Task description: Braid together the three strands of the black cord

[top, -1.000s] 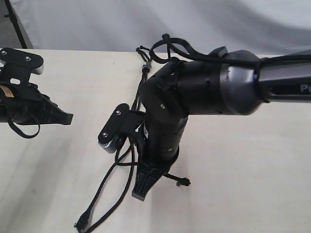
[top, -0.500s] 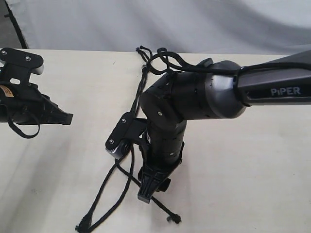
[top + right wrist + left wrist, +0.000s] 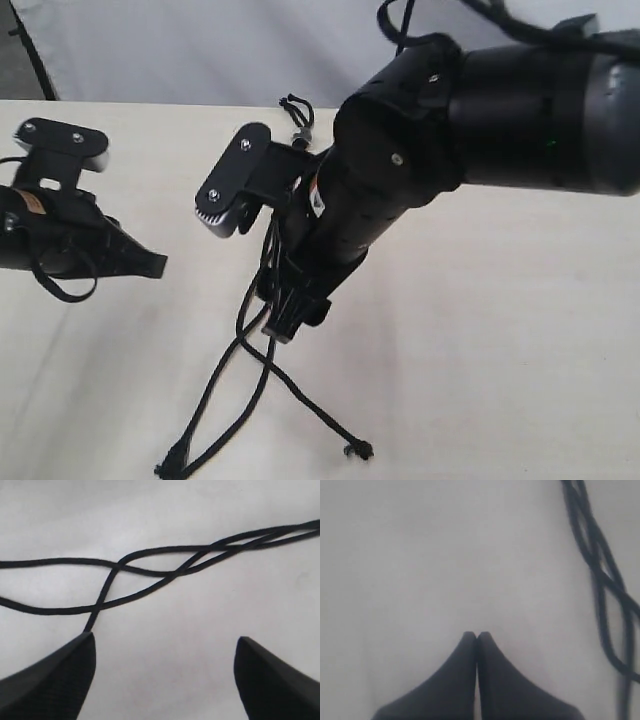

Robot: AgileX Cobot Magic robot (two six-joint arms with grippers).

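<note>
The right arm's bulky wrist covers the middle of the black cord (image 3: pixel 262 345) in the exterior view, so the run between the bound end with its short loops at about 12 o'clock on the worktop (image 3: pixel 500 330) and the loose tails near the front edge cannot be followed there. The grey band is too small to make out clearly. Below the arm, the three strands (image 3: pixel 150 572) come back into sight and fan out toward 6 o'clock: two run together to a knotted end at the lower rim of the picture, partly cut off, and one slants off to a small knot toward 5 o'clock. The right wrist view shows all three crossing one another loosely, lying flat on the pale surface, with a tighter twist toward one side. The right claw (image 3: pixel 165 672) hangs above them released, its two fingers standing wide apart with nothing between them; one strand passes just behind one fingertip. The left claw (image 3: pixel 476 637) is clenched, its tips pressed together on nothing, and it sits at about 9 o'clock, well apart from the cord in the exterior view. In its own blurred view a plaited stretch of cord runs along one side, cut off at the frame edge. The worktop's far edge meets a pale backdrop, and wide bare surface lies toward 3 o'clock and between the left claw and the cord.
</note>
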